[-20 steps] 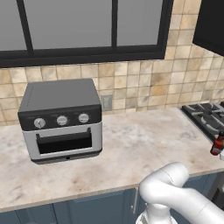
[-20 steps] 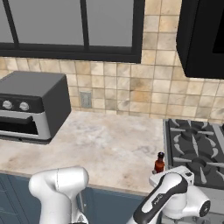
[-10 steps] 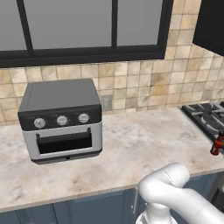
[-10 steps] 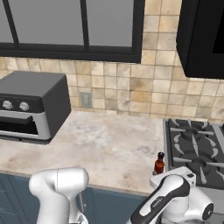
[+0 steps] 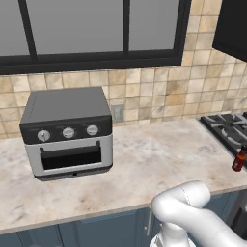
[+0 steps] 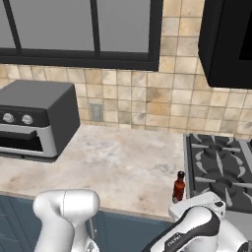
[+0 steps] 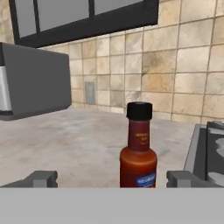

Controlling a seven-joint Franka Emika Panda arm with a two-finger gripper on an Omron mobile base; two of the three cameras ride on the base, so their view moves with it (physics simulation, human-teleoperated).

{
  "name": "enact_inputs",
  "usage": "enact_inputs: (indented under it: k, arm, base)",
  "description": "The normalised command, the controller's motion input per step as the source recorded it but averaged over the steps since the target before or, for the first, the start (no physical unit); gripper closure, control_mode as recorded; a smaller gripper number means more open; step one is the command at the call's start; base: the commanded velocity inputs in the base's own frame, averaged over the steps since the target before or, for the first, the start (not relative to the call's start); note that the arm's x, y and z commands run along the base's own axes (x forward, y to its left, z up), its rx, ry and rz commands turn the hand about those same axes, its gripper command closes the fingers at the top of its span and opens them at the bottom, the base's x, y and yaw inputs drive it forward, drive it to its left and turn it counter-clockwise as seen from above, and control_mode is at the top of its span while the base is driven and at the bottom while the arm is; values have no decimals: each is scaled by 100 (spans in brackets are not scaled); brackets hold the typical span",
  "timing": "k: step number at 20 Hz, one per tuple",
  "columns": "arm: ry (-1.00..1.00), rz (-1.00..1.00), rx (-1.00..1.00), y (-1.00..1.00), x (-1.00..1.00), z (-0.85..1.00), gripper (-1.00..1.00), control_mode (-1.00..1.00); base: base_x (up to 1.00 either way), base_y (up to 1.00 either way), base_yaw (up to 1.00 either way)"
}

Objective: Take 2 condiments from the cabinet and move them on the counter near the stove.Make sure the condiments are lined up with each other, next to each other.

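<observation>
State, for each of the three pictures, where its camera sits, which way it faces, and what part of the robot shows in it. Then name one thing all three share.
Left base view: behind the arm's left, facing the toaster oven and counter; white arm lower right.
Right base view: behind its right, facing the stove; arm along the bottom.
Hand view: low over the counter, facing the tiled wall; open gripper at the bottom.
Shared: the red hot-sauce bottle beside the stove.

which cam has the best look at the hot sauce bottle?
Hand view: the hot-sauce bottle stands upright on the counter, centred and large, cap and label readable. The right base view shows it small beside the stove; the left base view has it tiny at the right edge.
</observation>
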Motion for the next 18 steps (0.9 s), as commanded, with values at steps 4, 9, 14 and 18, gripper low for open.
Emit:
enact_inputs:
  k: [4,9,14,18]
  arm:
    - [-1,0,0,0,-71,32,-100,-100]
    - [5,-1,0,0,-60,46,-100,-100]
    - [21,-10,0,0,-31,66,-100,-100]
    - [36,-16,-3,16,-42,59,-100,-100]
  base:
    - [0,0,0]
    - [0,0,0]
    - [0,0,0]
    - [0,0,0]
